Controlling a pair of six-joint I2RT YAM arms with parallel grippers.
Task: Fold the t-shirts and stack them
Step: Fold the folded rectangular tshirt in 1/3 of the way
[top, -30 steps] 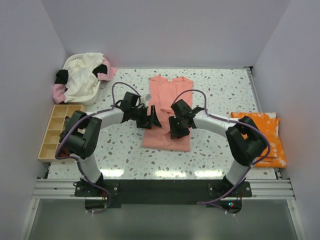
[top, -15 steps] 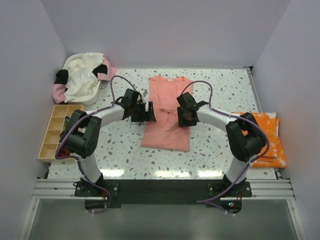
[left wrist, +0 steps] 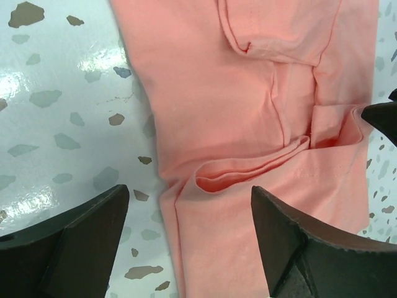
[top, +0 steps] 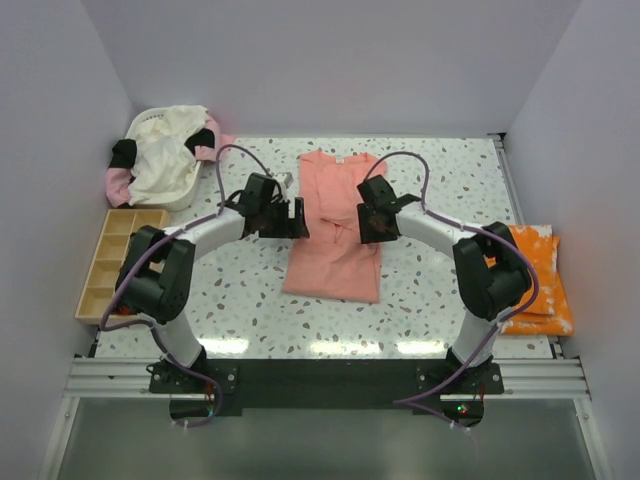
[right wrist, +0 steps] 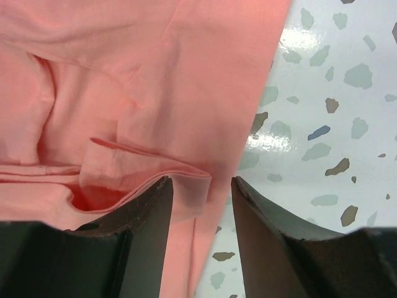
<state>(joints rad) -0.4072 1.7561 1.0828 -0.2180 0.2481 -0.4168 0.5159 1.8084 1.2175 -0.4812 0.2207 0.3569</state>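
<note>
Backing outward from mid-shirt: left pincer [top: 295, 218] and right pincer [top: 372, 222] now hover at the side edges of the salmon t-shirt [top: 335, 255], both released, holding nothing. It lies flat mid worktop [top: 440, 180], sleeves tucked in. Sleeve folds look done; likely next: straighten the folded-up hem, fold the bottom edge up, then stack on the orange t-shirt [top: 540, 270].

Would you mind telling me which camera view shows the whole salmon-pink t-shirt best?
The top external view: the salmon-pink t-shirt lies there nearly whole, collar to bottom edge. The wrist views show only close patches of its side edges and a raised fold.
</note>
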